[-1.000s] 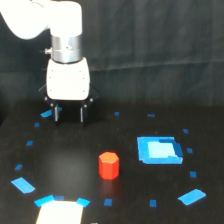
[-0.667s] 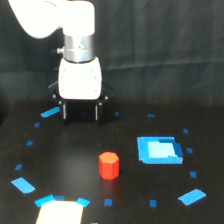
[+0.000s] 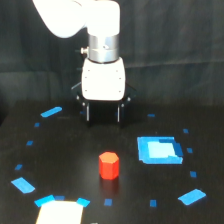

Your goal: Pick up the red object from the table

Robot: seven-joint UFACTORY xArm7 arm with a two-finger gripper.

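Since a second ago the arm has swung toward the exterior view's right, so its claw [image 3: 103, 114] now hangs released above the far middle of the desk [image 3: 65, 165], its two dark fingers [image 3: 88, 113] spread apart and holding nothing. From the left, a blue tape strip [image 3: 51, 111] lies far on the desk, the red object [image 3: 109, 165] stands upright near the middle, nearer than the claw and well apart from it, and the blue square [image 3: 158, 149] lies just to its right.
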